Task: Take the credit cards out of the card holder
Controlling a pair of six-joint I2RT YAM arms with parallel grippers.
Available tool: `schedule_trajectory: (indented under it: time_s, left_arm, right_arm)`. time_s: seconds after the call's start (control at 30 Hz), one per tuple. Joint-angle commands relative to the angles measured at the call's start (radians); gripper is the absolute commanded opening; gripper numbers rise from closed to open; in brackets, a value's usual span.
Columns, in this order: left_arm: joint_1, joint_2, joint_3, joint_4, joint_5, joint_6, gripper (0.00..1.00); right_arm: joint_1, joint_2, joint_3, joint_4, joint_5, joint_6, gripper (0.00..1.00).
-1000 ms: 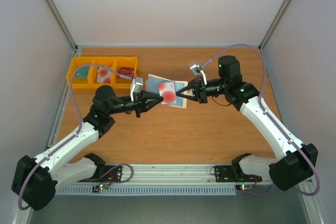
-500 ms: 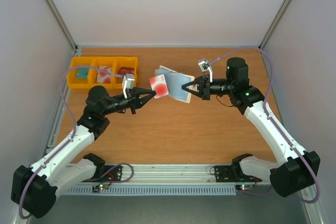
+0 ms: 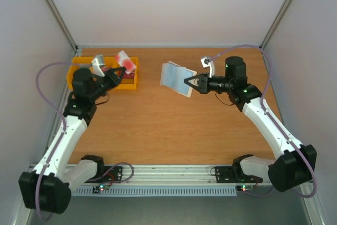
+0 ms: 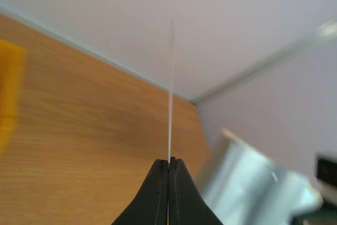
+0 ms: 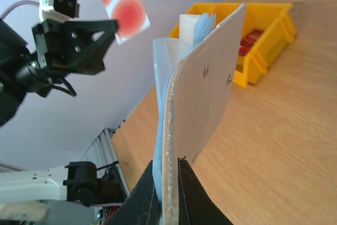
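My left gripper [image 3: 123,70] is shut on a whitish-pink credit card [image 3: 125,60] with red round marks and holds it in the air over the right end of the yellow bins. In the left wrist view this card [image 4: 170,88] shows edge-on as a thin white line rising from the shut fingertips [image 4: 161,168]. My right gripper [image 3: 185,81] is shut on the lower edge of the card holder [image 3: 175,75], which stands lifted above the table's middle. The right wrist view shows the card holder [image 5: 208,93] with its cream outside and snap, pale blue pockets fanning open behind it.
A row of yellow bins [image 3: 134,80] stands at the back left of the wooden table; the bins [image 5: 266,22] hold something red. The left arm [image 5: 68,38] reaches over them. Pale walls close in the table at the back and both sides.
The left gripper has drawn the card out of the card holder and carried it left and back to above the yellow bins. The right gripper keeps the holder and has tilted it up slightly.
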Motion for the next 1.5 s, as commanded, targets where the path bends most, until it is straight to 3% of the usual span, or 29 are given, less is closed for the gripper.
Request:
schedule_trajectory:
  time_s: [0.0,0.13,0.3,0.5,0.63,0.8,0.97,1.2,1.47]
  left_arm:
    - [0.172,0.093,0.128,-0.337,-0.115,-0.098,0.0]
    - [0.301,0.137,0.194,-0.463,-0.174,-0.033,0.0]
    - [0.392,0.283,0.232,-0.282,-0.17,0.02,0.0]
    - [0.392,0.475,0.28,-0.183,-0.176,-0.032,0.0]
    - [0.39,0.649,0.363,-0.171,-0.146,-0.06,0.0]
    - [0.393,0.802,0.486,-0.117,-0.124,-0.145,0.0]
    - [0.39,0.928,0.562,-0.176,-0.087,-0.206,0.0]
    - [0.375,0.98,0.542,-0.165,-0.132,-0.232,0.0]
    - [0.345,1.077,0.654,-0.193,-0.135,-0.264,0.0]
  right_arm:
    - [-0.006,0.068,0.052,-0.032,0.058,0.024,0.01]
    - [-0.005,0.094,0.065,-0.07,0.064,-0.008,0.01]
    - [-0.005,0.121,0.109,-0.139,0.057,-0.061,0.01]
    - [-0.006,0.184,0.161,-0.15,0.051,-0.13,0.01]
    - [-0.005,0.274,0.194,-0.048,-0.009,-0.084,0.01]
    - [-0.005,0.388,0.279,-0.04,-0.043,-0.073,0.01]
    - [-0.005,0.427,0.323,-0.086,-0.017,-0.099,0.01]
    - [-0.005,0.445,0.35,-0.138,-0.01,-0.129,0.01]
    - [-0.005,0.468,0.375,-0.168,-0.014,-0.157,0.01]
